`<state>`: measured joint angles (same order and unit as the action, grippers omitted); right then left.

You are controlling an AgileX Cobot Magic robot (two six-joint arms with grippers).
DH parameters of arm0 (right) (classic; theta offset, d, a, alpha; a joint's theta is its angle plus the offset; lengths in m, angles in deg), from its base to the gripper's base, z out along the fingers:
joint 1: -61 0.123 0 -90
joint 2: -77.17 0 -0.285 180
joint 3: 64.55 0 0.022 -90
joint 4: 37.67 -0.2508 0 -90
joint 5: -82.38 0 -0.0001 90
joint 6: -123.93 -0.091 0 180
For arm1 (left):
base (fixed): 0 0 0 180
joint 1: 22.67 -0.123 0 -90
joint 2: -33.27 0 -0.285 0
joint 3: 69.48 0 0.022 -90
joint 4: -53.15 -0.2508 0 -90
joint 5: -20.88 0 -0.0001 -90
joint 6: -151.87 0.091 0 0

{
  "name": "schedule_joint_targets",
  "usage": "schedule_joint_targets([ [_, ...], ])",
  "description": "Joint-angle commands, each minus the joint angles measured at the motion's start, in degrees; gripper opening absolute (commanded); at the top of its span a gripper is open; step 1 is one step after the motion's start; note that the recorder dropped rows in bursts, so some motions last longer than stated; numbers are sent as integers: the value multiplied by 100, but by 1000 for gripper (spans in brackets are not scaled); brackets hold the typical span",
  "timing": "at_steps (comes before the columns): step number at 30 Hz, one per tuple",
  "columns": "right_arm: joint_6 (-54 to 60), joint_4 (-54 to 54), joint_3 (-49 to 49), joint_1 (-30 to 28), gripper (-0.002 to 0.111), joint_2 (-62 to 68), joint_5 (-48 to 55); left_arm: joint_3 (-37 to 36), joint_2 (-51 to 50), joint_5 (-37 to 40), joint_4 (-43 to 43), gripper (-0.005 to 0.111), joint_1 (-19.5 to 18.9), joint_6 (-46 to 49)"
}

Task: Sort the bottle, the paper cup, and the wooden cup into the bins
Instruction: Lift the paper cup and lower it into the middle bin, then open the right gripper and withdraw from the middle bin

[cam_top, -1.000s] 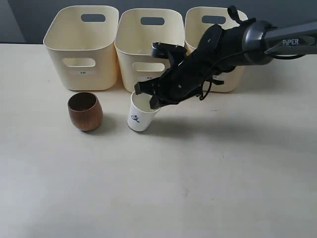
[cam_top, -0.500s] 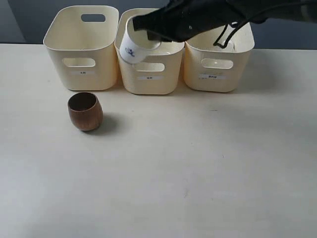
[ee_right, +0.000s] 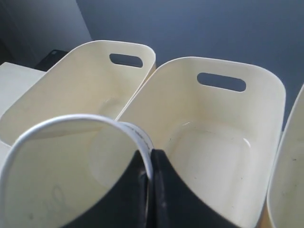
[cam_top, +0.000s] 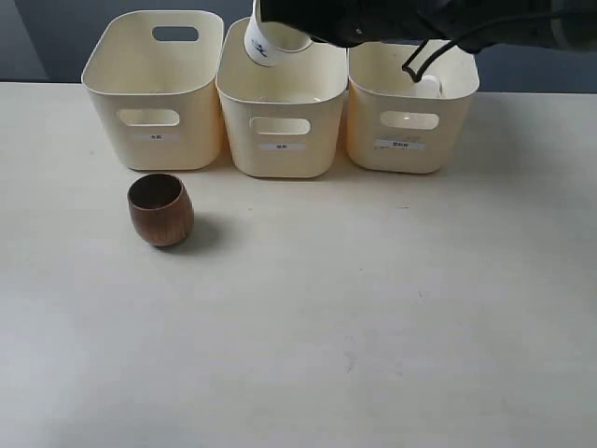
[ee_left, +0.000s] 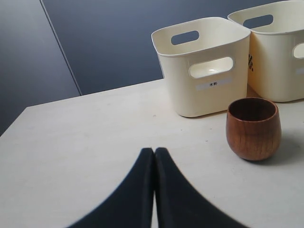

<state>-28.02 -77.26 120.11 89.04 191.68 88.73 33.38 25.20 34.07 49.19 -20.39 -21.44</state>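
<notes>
My right gripper [cam_top: 300,28] is shut on the rim of the white paper cup [cam_top: 269,42], held tilted in the air above the middle bin [cam_top: 280,126]. In the right wrist view one finger is inside the paper cup [ee_right: 61,166] and one outside, with the gripper [ee_right: 150,154] over the middle bin [ee_right: 266,118]. The brown wooden cup [cam_top: 160,209] stands upright on the table in front of the left bin [cam_top: 154,93]. A white cap, probably the bottle's [cam_top: 426,86], shows inside the right bin [cam_top: 410,126]. My left gripper [ee_left: 154,151] is shut and empty, short of the wooden cup [ee_left: 252,128].
The three cream bins stand in a row at the table's back edge, against a dark wall. The right arm [cam_top: 485,19] stretches across above the right bin. The left wrist view shows the left bin [ee_left: 204,90] just behind the wooden cup.
The right gripper has lifted the paper cup from the table beside the wooden cup and carried it up and back, over the middle bin. The wooden cup has not moved.
</notes>
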Motion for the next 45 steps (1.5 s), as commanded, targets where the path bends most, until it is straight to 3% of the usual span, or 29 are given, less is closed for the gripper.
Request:
schedule_joint_targets([
  [1,44,81,21,-4,-1,137,-373,-7,28,-31,0,0,18,-11],
  [16,60,370,21,-4,3,390,-467,-7,28,-31,0,0,18,-11],
  [18,60,370,21,-4,15,390,-467,-7,28,-31,0,0,18,-11],
  [23,44,331,21,-4,61,390,-439,-7,28,-31,0,0,18,-11],
  [25,44,305,21,-4,68,390,-464,-7,28,-31,0,0,18,-11],
  [36,44,247,21,-4,63,390,-274,-7,28,-31,0,0,18,-11],
  [45,44,12,21,-4,63,390,620,-7,28,-28,0,0,18,-11],
])
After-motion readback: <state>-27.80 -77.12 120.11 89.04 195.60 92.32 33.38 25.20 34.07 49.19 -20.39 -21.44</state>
